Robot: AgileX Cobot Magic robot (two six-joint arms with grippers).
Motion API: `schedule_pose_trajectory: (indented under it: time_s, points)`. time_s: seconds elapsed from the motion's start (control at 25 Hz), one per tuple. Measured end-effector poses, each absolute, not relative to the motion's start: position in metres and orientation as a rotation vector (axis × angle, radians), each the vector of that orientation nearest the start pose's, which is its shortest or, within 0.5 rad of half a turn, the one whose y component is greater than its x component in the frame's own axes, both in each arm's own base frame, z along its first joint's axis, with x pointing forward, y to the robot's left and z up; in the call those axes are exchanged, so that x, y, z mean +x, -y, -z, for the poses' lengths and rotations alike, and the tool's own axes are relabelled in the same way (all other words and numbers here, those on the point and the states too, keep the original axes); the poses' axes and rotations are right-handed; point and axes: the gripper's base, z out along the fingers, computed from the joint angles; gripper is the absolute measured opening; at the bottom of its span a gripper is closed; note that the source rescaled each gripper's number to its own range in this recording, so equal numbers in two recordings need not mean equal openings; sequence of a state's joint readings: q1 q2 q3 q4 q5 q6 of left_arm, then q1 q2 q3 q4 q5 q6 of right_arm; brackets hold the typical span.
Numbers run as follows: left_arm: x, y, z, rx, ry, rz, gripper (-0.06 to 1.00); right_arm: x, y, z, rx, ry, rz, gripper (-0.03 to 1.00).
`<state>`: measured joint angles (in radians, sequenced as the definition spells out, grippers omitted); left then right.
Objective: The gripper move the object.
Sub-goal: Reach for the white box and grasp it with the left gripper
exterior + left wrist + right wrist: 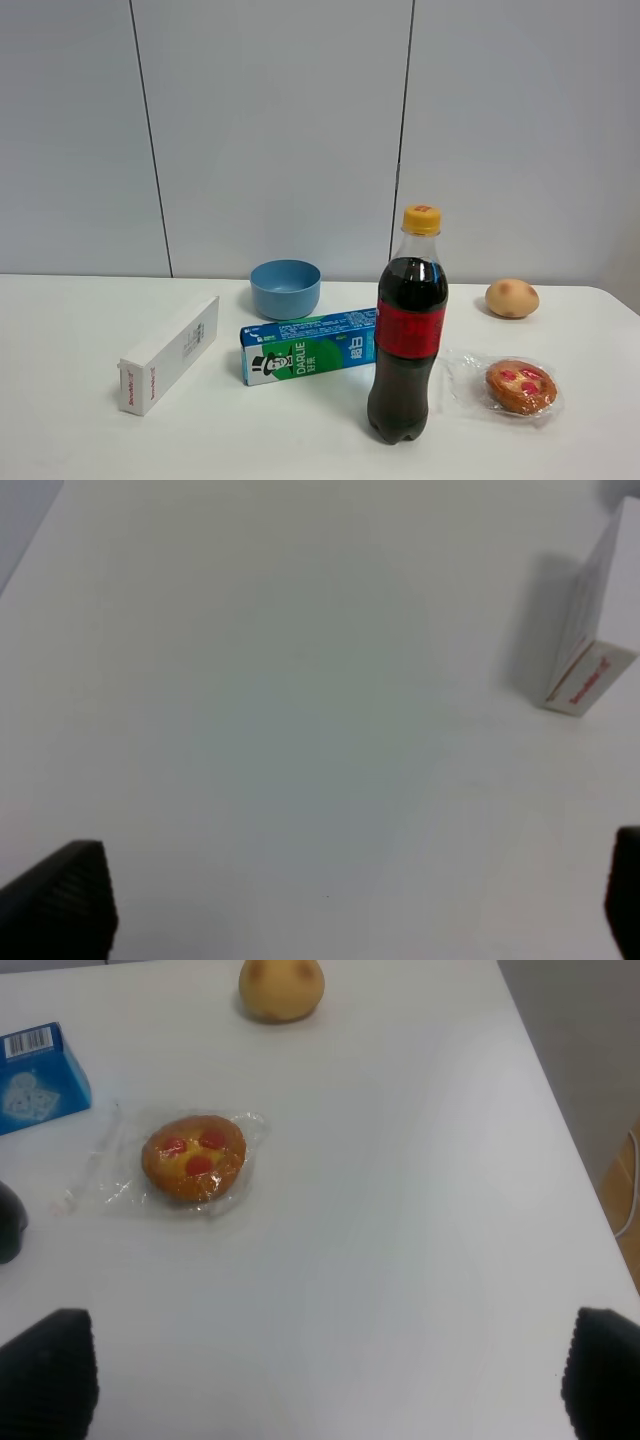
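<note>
High view: a long white box (pixel 170 355) is lying on the white table (pixel 80 440), well to the left of a capped cola bottle (pixel 408 340) full of dark drink. Its long axis is running from the table's front back toward the wall, with the red-lettered end facing forward. A DARLIE toothpaste box (pixel 310 345) is lying just left of the bottle. A blue bowl (pixel 285 288), behind and left of the bottle, is showing nothing inside.

Left wrist view: the left gripper (pixel 345 905) is hanging with jaws wide and empty. The white box is lying ahead, off to one side, well apart. This arm is likely the nearer one.

Right wrist view: the right gripper (pixel 325 1375) is gaping wide and empty near a wrapped pastry (pixel 195 1157), on the bottle's far side from the box.
</note>
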<state>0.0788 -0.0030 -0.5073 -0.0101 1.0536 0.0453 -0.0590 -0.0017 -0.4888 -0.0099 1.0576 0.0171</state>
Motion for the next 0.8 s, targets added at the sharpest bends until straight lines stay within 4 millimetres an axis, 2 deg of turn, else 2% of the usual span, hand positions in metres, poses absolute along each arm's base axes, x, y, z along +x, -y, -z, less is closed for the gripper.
schedule_pose_trajectory:
  time_s: [0.12, 0.32, 0.52, 0.8]
  points:
    - [-0.005, 0.004, -0.282, -0.032, -2.027, -0.029, 1.0, -0.004, 0.001, -0.274, 0.078, -2.049, 0.038, 1.0]
    - [0.006, 0.005, -0.306, -0.029, -2.064, 0.0, 1.0, -0.004, 0.001, -0.274, 0.078, -2.049, 0.038, 1.0]
    - [0.034, 0.004, -0.339, -0.029, -2.138, 0.023, 1.0, -0.004, 0.001, -0.274, 0.078, -2.049, 0.038, 1.0]
    - [0.093, 0.012, -0.372, 0.016, -2.184, 0.193, 1.0, -0.004, 0.001, -0.274, 0.078, -2.049, 0.038, 1.0]
